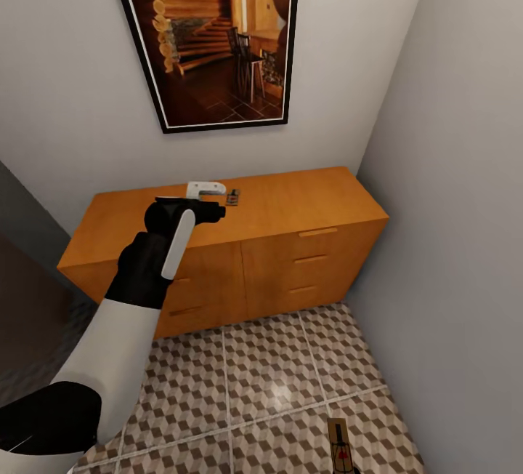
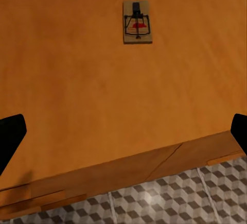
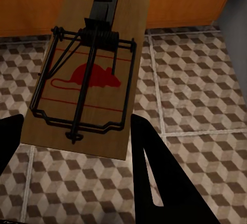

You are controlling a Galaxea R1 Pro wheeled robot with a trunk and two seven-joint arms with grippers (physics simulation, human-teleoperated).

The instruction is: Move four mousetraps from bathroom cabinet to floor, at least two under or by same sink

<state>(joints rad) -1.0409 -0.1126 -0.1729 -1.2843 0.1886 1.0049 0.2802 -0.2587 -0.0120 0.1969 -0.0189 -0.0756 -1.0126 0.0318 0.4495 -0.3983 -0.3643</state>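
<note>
On the flat top of the orange-brown cabinet (image 1: 305,201) lies one mousetrap (image 1: 234,198), a tan board with black wire and a red mark. My left gripper (image 1: 220,199) hovers over the cabinet top just short of it, open; in the left wrist view the mousetrap (image 2: 137,22) lies ahead of the wide-apart fingertips (image 2: 10,134). My right gripper (image 3: 77,147) is shut on a second mousetrap (image 3: 87,80), held low above the cube-patterned bathroom floor (image 3: 195,80). That mousetrap (image 1: 340,446) shows at the head view's lower edge.
A grey wall (image 1: 450,205) stands close on the right, meeting the cabinet's end. A framed picture (image 1: 218,30) hangs above the cabinet. Tiled floor (image 1: 276,372) spreads in front of the drawers (image 1: 312,259). A dark surface (image 1: 22,278) borders the left.
</note>
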